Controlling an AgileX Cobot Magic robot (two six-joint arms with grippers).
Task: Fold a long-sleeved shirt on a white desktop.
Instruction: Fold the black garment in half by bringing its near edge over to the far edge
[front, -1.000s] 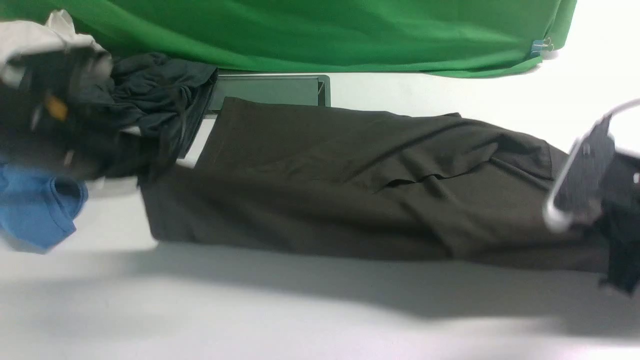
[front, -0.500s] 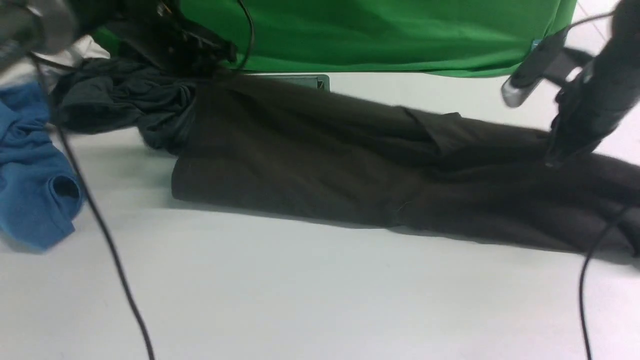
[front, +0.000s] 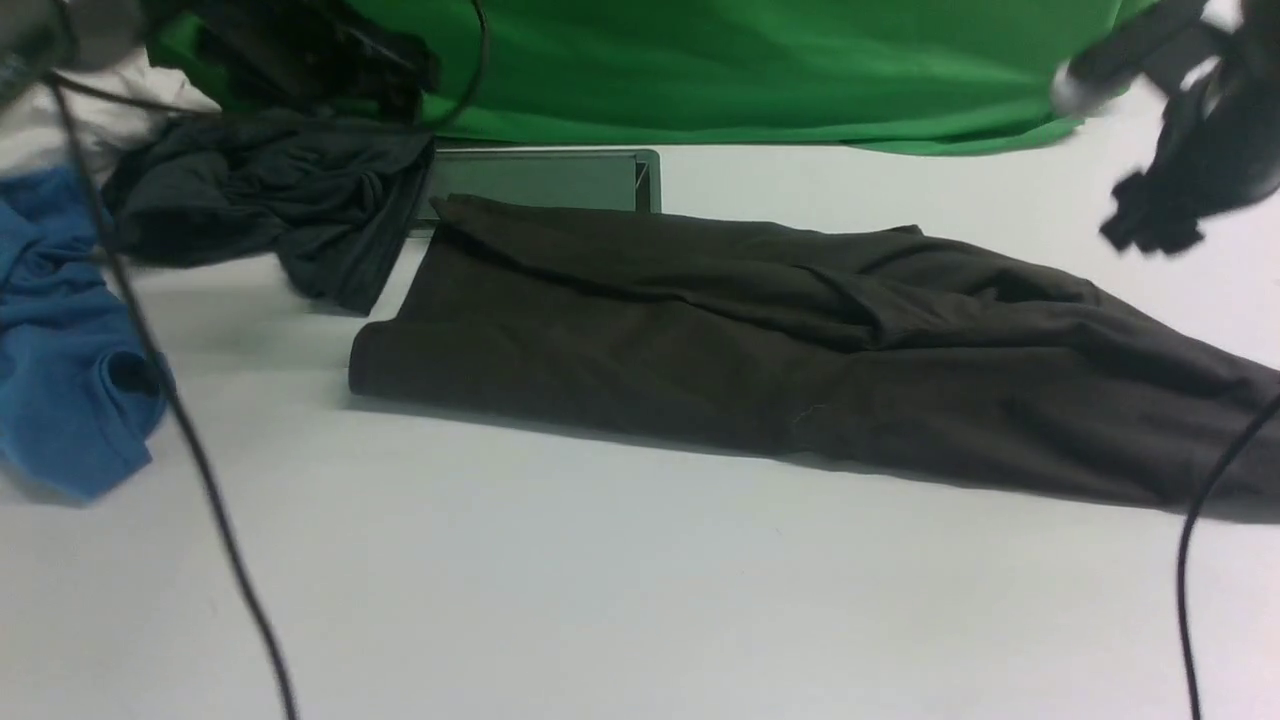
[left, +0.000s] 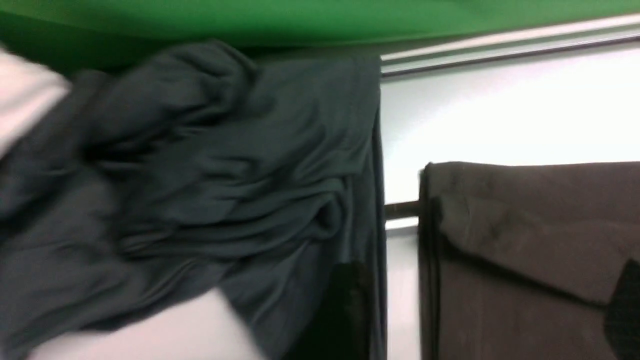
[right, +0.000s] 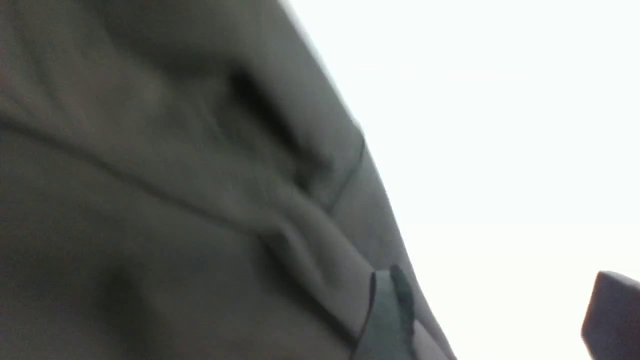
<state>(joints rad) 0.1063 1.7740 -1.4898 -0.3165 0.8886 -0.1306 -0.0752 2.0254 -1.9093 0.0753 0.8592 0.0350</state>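
Dark brown long-sleeved shirt (front: 760, 340), long folded band, creased

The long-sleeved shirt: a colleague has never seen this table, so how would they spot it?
On the white desktop, before the green backdrop, a long band of cloth stretches from the silver hatch toward the right. That is the long-sleeved shirt: brown-black and folded flat, while the grey-teal garment and blue garment on its left lie crumpled.

A rumpled green cloth backdrop (front: 760, 70) hung across the far side as I looked ahead. On my left a crumpled dark grey-teal garment (front: 270, 200) lay in front of it. A bright blue garment (front: 60, 380) was bunched nearer me, just beside it, and a pale white cloth (front: 50, 145) sat behind the blue one.
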